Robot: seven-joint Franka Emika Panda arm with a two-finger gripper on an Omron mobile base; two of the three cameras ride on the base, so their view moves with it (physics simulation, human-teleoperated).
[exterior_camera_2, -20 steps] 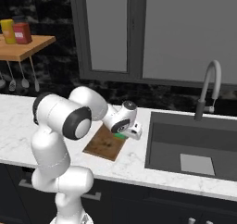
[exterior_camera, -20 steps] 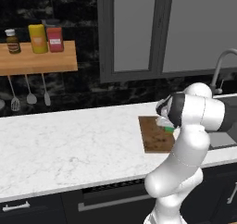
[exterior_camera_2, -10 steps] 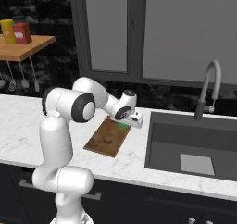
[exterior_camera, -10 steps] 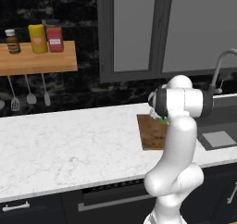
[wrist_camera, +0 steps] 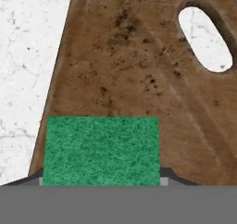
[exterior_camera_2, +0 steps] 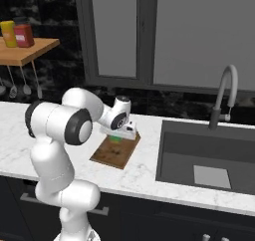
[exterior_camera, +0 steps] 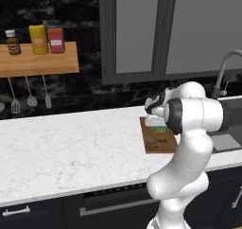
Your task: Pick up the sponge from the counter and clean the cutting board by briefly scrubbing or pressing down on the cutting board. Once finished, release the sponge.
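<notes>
The gripper (wrist_camera: 102, 181) clamps the sponge (wrist_camera: 102, 150), green face down toward the board (wrist_camera: 139, 79). Board's length runs to 12 o'clock in the hand view (handle slot at 1 o'clock); contact unclear.

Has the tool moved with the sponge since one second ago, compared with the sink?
Yes. In the right base view the tool with the sponge has moved left along the cutting board, away from the sink.

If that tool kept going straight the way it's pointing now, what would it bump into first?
The tool is shut on the sponge and points down at the cutting board. The sponge would likely press the board first; I can't tell whether they already touch.
</notes>
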